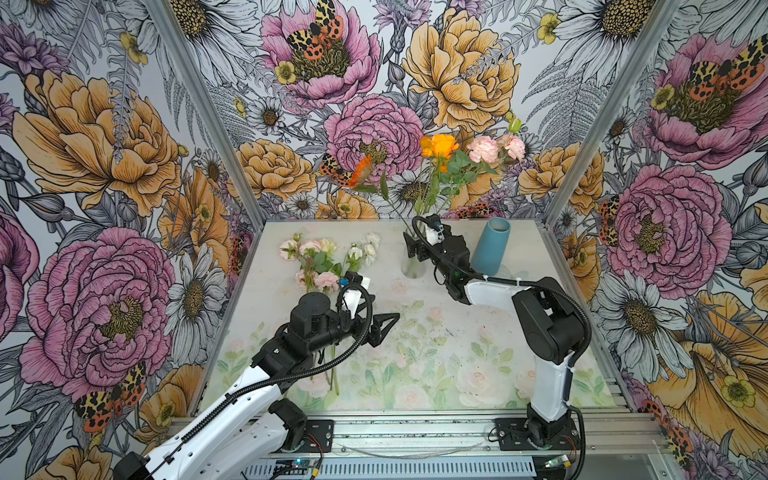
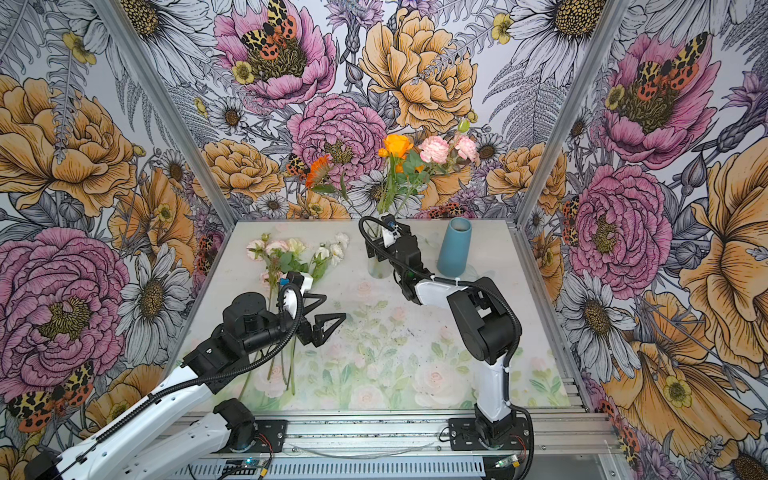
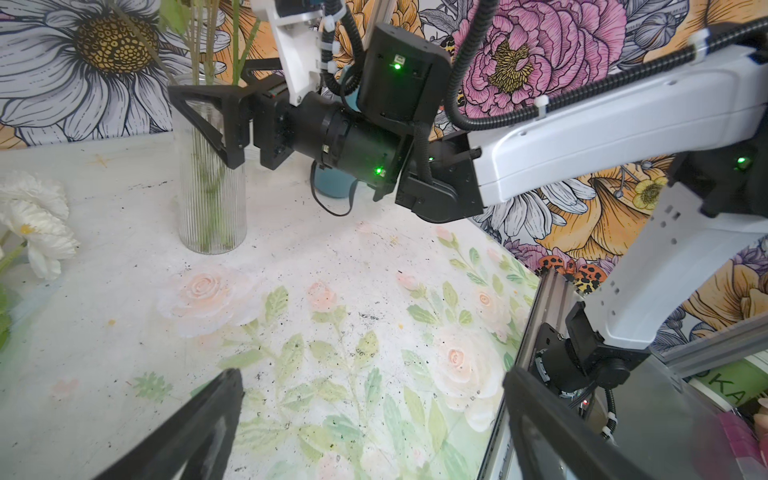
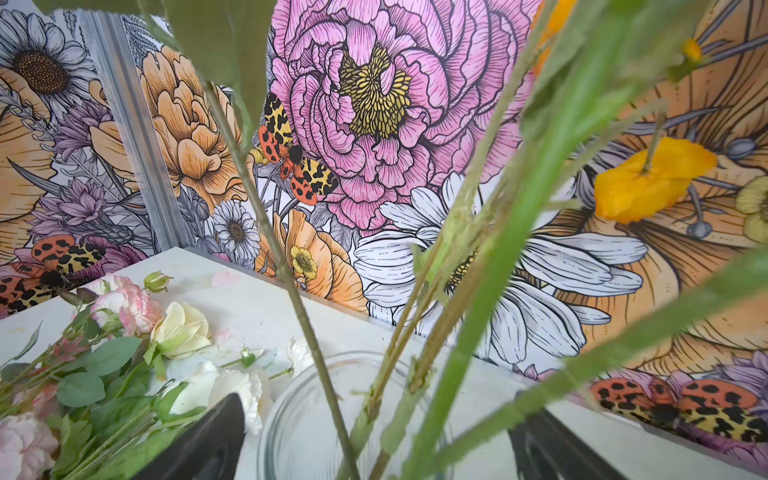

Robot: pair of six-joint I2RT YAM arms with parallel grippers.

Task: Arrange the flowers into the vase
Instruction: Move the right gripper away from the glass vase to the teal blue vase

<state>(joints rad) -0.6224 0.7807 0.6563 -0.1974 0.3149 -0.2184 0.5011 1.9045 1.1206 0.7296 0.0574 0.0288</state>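
Observation:
A clear ribbed glass vase (image 1: 413,268) (image 2: 379,268) stands at the back of the table and holds several flowers (image 1: 441,146): orange and pale pink blooms on long green stems. My right gripper (image 1: 417,233) (image 4: 376,415) is open at the vase's rim, one finger on either side of the stems, gripping none of them. More flowers (image 1: 322,257) (image 4: 178,328), pink, white and cream, lie on the table at the back left. My left gripper (image 2: 328,311) (image 3: 374,395) hovers open and empty over the table, just right of those flowers' stems.
A blue vase (image 1: 491,246) stands right of the glass one, close behind the right arm. Patterned walls close in the back and both sides. An aluminium rail (image 1: 415,432) with both arm bases runs along the front edge.

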